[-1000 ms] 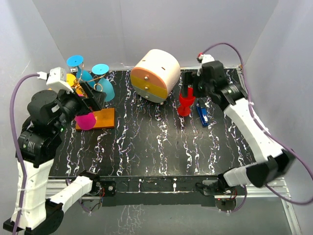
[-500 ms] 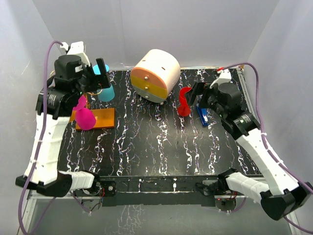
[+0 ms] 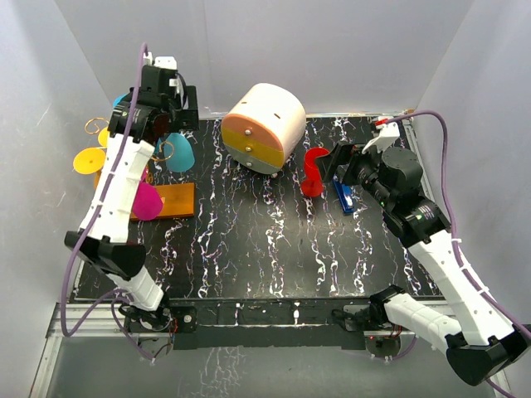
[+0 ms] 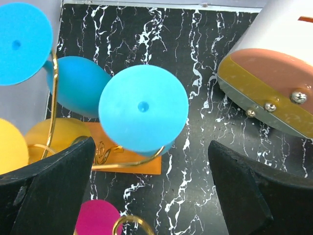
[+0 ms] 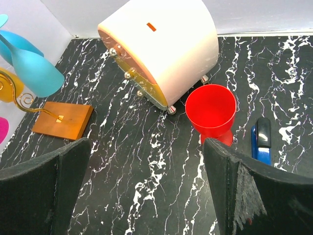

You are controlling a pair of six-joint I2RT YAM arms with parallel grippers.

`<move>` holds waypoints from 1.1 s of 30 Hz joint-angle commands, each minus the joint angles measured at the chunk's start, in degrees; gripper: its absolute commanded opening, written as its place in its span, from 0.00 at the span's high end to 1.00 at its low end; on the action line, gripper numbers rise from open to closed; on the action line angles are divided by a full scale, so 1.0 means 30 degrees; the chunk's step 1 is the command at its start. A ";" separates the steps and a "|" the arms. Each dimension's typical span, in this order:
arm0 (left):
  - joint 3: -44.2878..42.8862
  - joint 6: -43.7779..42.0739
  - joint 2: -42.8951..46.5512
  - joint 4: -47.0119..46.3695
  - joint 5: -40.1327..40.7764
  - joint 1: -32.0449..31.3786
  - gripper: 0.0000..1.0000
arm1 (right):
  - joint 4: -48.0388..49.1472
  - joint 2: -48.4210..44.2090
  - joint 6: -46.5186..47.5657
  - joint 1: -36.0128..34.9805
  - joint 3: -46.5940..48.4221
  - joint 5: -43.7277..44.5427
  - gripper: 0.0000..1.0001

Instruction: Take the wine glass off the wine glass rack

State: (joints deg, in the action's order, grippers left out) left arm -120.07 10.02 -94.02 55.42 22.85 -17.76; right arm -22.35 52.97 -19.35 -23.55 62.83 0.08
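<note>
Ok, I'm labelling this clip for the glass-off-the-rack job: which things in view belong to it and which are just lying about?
Part of the job: wine glass rack; blue glasses, yellow glass and pink glass hanging on it; open left gripper by them; red glass standing on the table.
Lying about: white-and-orange drawer box; small blue object beside the red glass.
</note>
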 commanded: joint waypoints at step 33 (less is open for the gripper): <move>-0.1733 -0.0643 -0.2545 -0.1175 -0.0344 0.1168 0.01 | 0.1065 -0.0090 0.0600 0.0043 -0.0230 0.0482 0.02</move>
State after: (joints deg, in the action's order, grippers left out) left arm -123.28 8.54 -102.59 52.29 22.70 -14.61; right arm -22.41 52.99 -18.13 -23.55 62.02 0.95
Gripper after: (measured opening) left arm 0.986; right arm 0.983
